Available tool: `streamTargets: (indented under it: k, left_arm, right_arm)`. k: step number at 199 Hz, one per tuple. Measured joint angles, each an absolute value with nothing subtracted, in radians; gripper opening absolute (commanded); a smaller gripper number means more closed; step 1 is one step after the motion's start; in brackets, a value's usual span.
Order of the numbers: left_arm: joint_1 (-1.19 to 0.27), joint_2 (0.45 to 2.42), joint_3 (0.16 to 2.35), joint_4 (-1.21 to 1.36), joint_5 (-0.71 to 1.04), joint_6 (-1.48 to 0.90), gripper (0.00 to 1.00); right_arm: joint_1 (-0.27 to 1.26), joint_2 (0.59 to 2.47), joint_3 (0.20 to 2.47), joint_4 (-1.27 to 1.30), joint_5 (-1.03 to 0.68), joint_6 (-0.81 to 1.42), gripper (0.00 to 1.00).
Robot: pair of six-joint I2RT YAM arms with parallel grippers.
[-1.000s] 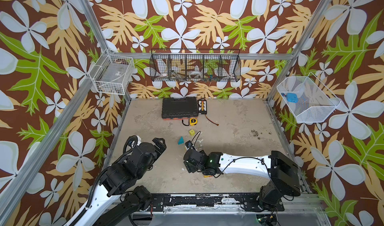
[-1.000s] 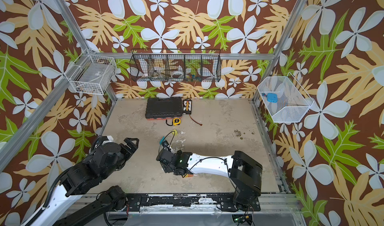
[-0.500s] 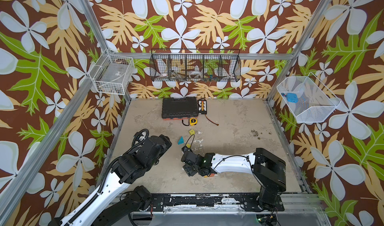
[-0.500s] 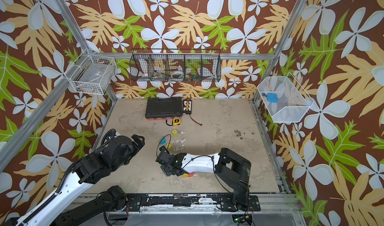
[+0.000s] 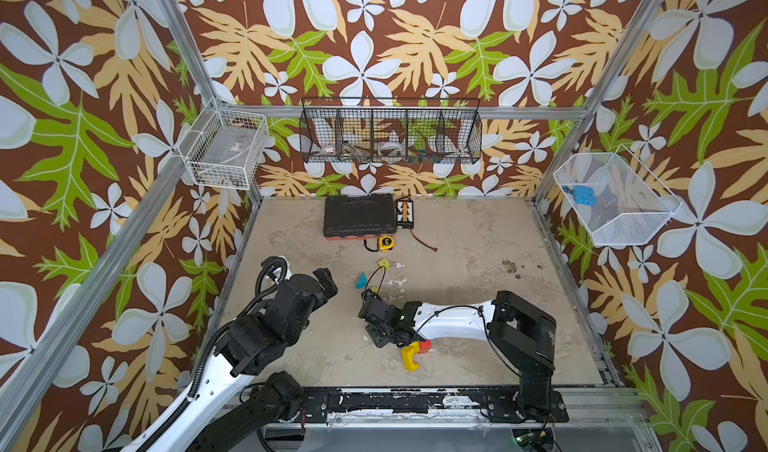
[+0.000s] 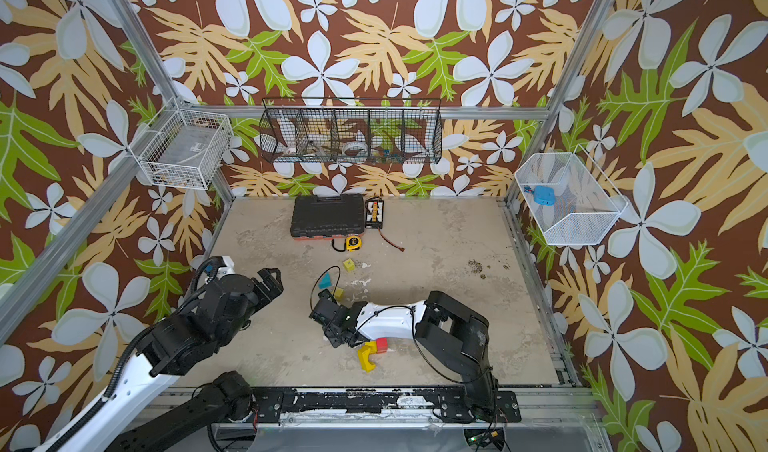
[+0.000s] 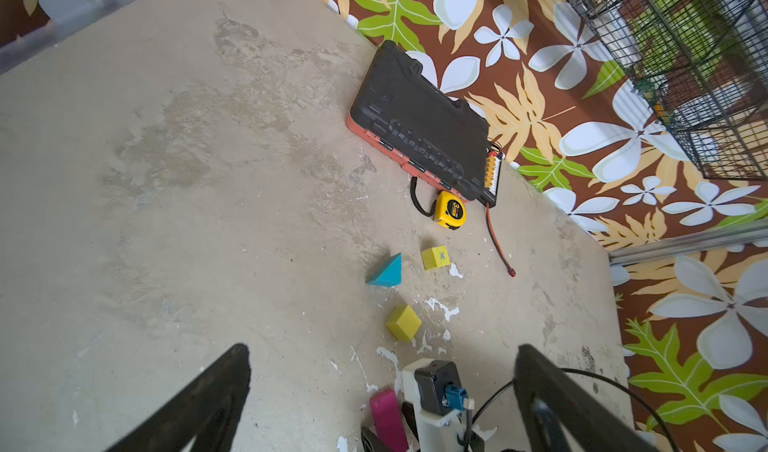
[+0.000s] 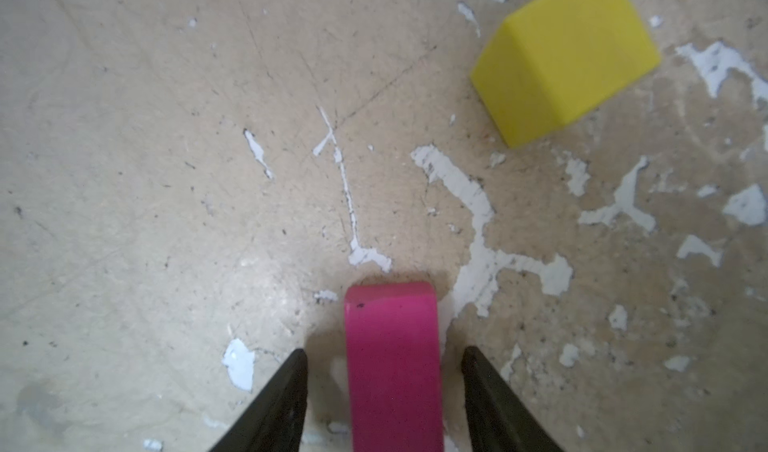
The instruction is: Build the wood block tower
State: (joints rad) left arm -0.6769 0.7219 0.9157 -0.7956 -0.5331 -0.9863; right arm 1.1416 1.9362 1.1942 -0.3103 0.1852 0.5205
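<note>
In both top views the right gripper [image 6: 336, 337] crouches just beside the plain yellow cube [image 6: 338, 293], hiding its target; the left gripper [image 6: 273, 281] stands farther off. The left wrist view shows the left jaws wide and empty, the magenta brick [image 7: 388, 418] near the cube. In the right wrist view the brick runs lengthwise between parted right jaws, untouched; squeezing its narrow width looks next.

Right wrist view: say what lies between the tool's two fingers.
A magenta block lies between the fingers of the right tool, a gap on each side; the right wrist view shows it.
</note>
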Motion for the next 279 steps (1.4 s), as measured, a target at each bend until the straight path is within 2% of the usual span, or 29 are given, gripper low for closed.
streamTargets:
  k: [42, 97, 151, 191, 279]
  left_arm:
    - [-0.675, 0.665, 0.777, -0.747, -0.521, -0.978, 0.97]
    - [-0.673, 0.638, 0.574, -0.641, -0.475, -1.022, 0.97]
    - [-0.595, 0.674, 0.445, -0.500, -0.400, -1.042, 0.96]
    - [-0.492, 0.656, 0.376, -0.430, -0.308, -1.018, 0.95]
    - [-0.483, 0.575, 0.321, -0.374, -0.225, -0.973, 0.96]
  right_arm:
    - [1.136, 1.913, 1.208, -0.358, 0.207, 0.528, 0.62]
    - [1.143, 1.758, 1.188, -0.406, 0.244, 0.567, 0.66]
    - [1.265, 1.647, 1.131, -0.493, 0.305, 0.664, 0.67]
    - [1.344, 1.646, 1.052, -0.501, 0.293, 0.756, 0.69]
    - [1.419, 1.749, 1.004, -0.444, 0.214, 0.852, 0.67]
